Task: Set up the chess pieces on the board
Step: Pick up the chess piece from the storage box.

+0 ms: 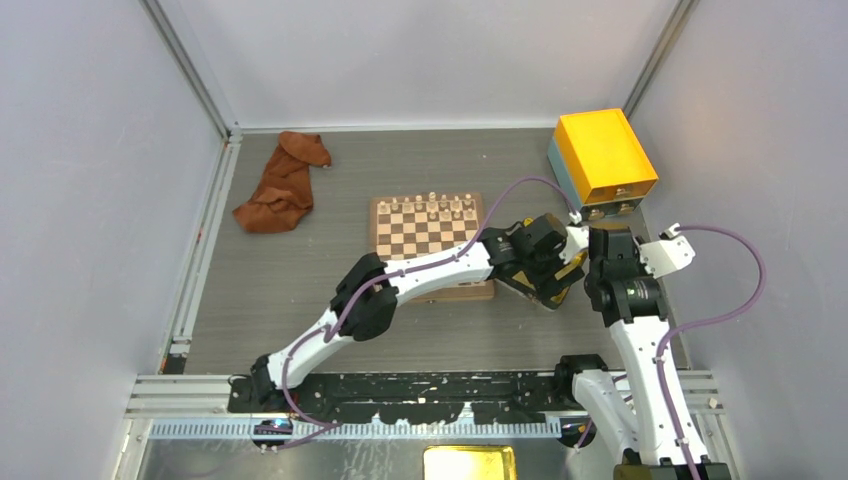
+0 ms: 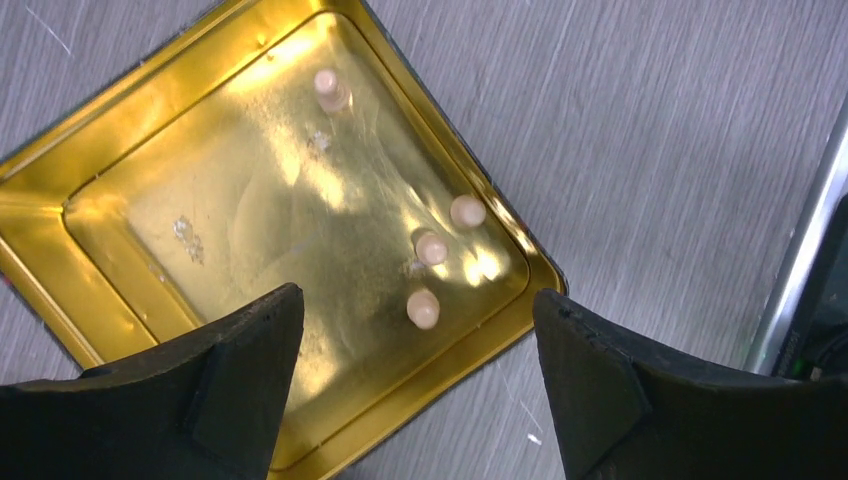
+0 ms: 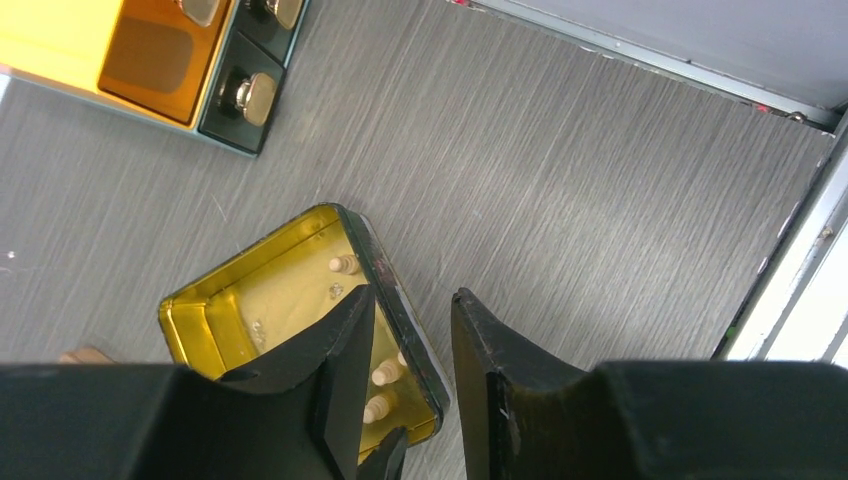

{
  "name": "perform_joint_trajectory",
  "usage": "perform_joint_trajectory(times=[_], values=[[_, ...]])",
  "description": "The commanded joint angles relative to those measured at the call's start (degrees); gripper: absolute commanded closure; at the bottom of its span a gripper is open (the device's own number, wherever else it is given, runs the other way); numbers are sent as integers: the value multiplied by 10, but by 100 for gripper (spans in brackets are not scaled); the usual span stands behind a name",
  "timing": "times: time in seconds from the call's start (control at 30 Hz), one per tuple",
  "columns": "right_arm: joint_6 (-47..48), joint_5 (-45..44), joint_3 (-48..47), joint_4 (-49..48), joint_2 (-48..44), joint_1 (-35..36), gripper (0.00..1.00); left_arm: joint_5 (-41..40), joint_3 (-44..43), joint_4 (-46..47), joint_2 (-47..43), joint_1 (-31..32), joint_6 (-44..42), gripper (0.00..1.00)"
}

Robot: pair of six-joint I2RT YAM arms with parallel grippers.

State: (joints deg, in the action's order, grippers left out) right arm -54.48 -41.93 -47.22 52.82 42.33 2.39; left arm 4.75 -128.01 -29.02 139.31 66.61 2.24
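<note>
Several pale cream chess pieces lie in a shallow golden tray, right of the board. More cream chess pieces stand on the board's far rows. My left gripper hangs open above the tray's near corner, nothing between its fingers. My right gripper is part open, high above the table just right of the tray. In the right wrist view, chess pieces show beside the left finger. From above, my left gripper covers most of the tray.
An orange-yellow box with small drawers stands at the back right. A brown cloth lies crumpled at the back left. Another golden tin sits at the near edge. A metal rail runs along the right side.
</note>
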Motion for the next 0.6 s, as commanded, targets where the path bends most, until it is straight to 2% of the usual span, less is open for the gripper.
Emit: perform_joint_trajectory(times=[0.0,0.17,0.4,0.57], values=[[-22,-30,-6,-14,-16,-2,60,9,-58,16,23,-1,-13,15],[-18,-32,-6,-24,-24,-2,61,-3,-64,26,42,-2,-14,18],[-13,-32,-3,-25,-36,-2,62,-8,-69,34,58,-2,-10,30],[-6,-34,1,-30,-47,-2,62,-8,-84,36,74,-4,-4,30]])
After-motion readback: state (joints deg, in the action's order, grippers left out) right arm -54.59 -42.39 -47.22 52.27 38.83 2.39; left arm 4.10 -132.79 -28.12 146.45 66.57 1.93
